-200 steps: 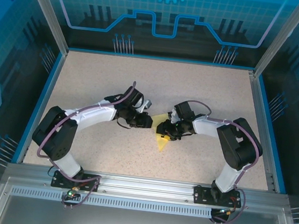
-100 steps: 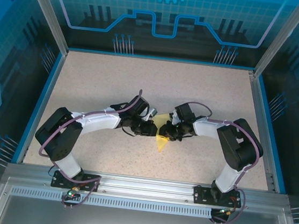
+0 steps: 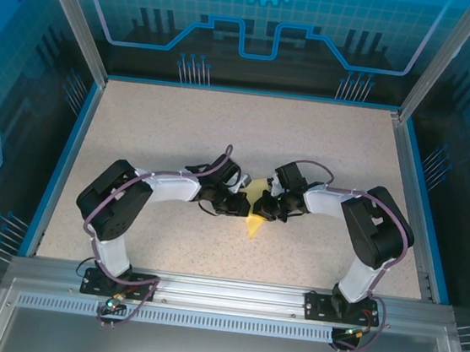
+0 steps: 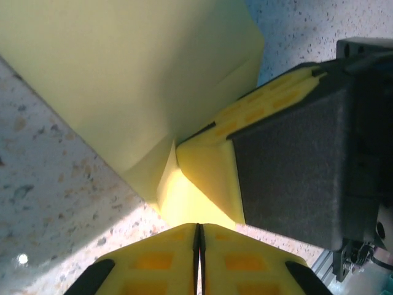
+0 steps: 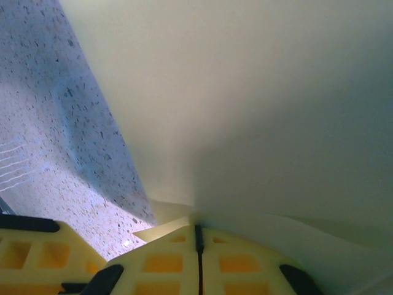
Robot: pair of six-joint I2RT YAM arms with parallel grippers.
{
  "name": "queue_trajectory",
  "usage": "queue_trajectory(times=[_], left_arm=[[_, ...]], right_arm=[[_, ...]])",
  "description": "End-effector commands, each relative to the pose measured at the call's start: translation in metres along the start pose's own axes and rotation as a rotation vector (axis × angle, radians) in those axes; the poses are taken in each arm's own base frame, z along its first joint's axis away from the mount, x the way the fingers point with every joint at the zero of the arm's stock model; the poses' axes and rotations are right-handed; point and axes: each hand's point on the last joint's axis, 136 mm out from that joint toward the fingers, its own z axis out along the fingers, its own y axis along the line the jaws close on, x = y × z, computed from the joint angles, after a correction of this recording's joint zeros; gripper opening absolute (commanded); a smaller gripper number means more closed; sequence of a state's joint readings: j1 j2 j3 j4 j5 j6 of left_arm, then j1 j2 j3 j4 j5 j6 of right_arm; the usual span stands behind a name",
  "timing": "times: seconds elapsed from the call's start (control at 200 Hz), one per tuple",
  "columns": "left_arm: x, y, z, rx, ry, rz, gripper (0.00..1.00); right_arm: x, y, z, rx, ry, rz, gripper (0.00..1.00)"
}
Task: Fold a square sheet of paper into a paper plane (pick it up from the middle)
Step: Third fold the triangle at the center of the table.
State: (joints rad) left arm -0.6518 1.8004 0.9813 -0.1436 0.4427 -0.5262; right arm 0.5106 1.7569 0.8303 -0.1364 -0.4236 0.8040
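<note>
The pale-yellow sheet of paper [image 3: 253, 221], folded to a narrow point toward the near edge, lies at mid-table between both grippers. My left gripper [image 3: 241, 204] reaches it from the left, my right gripper [image 3: 263, 206] from the right. In the left wrist view my left gripper [image 4: 198, 228] has its jaws pressed together, with a flap of the paper [image 4: 123, 80] running down to their tips. The right gripper's yellow pad [image 4: 212, 163] presses the paper from the right. In the right wrist view my right gripper [image 5: 198, 232] is shut, and the paper [image 5: 258, 92] creases into its seam.
The speckled table [image 3: 165, 117] is bounded by blue rails [image 3: 66, 157] on the left, right and far sides. Both arm bases [image 3: 113, 277] sit on the metal rail at the near edge.
My left arm has swung right until its gripper reached the paper. Both grippers have closed. The right gripper stayed at the paper's right side.
</note>
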Motion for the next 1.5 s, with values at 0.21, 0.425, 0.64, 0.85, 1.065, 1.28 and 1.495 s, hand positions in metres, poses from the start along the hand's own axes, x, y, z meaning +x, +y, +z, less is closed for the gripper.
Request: queue_trajectory(times=[0.21,0.425,0.64,0.85,1.065,1.28,1.495], left_arm=[[-0.015,-0.004,0.016,0.009,0.001,0.016,0.09],[-0.01,0.011,0.024,-0.042,0.028,0.021,0.09],[-0.007,0.026,0.026,-0.102,0.038,0.023,0.09],[-0.005,0.034,0.029,-0.121,0.042,0.009,0.09],[-0.007,0.038,0.029,-0.149,0.047,0.019,0.09],[-0.002,0.044,0.03,-0.168,0.067,0.018,0.09],[0.002,0.049,0.033,-0.174,0.089,0.024,0.09]], right_arm=[[0.023,-0.036,0.006,0.129,0.059,0.043,0.02],[0.023,-0.036,0.006,0.123,0.062,0.04,0.01],[0.023,-0.036,0.004,0.115,0.057,0.041,0.01],[0.024,-0.036,0.003,0.11,0.06,0.043,0.01],[0.022,-0.034,0.001,0.104,0.054,0.04,0.01],[0.012,-0.012,-0.01,0.044,0.009,0.004,0.06],[0.01,0.004,-0.022,-0.008,-0.025,-0.017,0.08]])
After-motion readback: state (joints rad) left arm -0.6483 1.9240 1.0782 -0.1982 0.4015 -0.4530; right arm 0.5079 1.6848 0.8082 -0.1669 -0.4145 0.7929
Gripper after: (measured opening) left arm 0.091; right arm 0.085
